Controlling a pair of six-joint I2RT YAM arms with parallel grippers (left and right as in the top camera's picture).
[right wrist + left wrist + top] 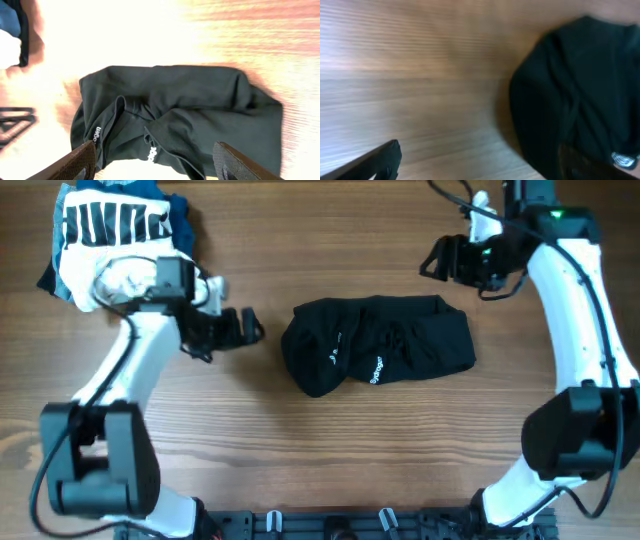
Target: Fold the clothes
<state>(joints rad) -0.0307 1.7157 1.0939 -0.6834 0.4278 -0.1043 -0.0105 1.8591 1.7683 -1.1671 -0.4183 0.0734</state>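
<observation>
The black shirt [378,343] lies bunched in a loose lump at the middle of the table, small white lettering showing on its front folds. It fills the right of the left wrist view [580,95] and the middle of the right wrist view [175,115]. My left gripper [246,327] is open and empty, just left of the shirt and apart from it; its fingers show at the bottom of the left wrist view [480,165]. My right gripper [432,258] is open and empty, above the table behind the shirt's far right part, with its fingers in the right wrist view [155,162].
A bundle of white and blue garments with a black-and-white striped print [110,230] lies at the far left corner, behind my left arm. The table [330,460] is bare wood elsewhere. Black fixtures line the front edge [330,525].
</observation>
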